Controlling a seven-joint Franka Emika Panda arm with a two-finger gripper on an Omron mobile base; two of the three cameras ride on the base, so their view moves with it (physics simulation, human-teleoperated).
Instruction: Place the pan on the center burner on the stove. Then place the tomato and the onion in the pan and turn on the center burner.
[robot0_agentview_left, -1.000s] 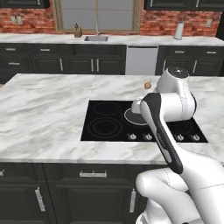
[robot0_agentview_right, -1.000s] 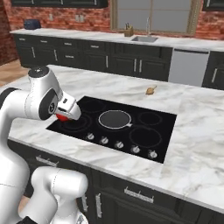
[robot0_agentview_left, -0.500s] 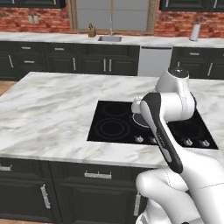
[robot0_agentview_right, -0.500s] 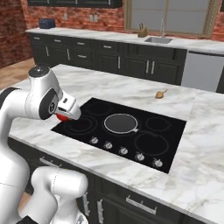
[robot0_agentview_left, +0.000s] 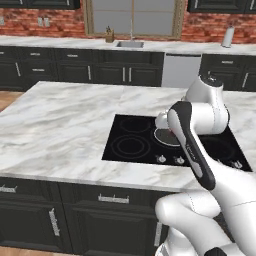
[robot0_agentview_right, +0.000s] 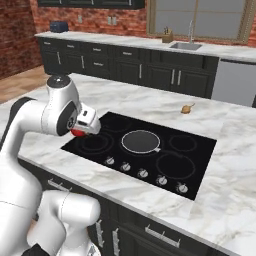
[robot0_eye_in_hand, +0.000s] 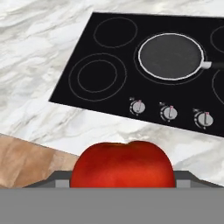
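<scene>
My gripper (robot0_agentview_right: 79, 131) pinches the tomato (robot0_eye_in_hand: 122, 164), bottom centre of the hand view: light, glossy, likely slippery and bruisable, best held across its widest girth. The pan (robot0_eye_in_hand: 170, 56) waits upper right on the stove (robot0_eye_in_hand: 109, 94).

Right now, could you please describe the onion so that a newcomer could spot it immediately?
Start at the black stove set in the marble island. Look just beyond its far edge on the white counter: the onion lies there alone, a small tan bulb with a pointed tip, unlike the red tomato in the gripper.
</scene>
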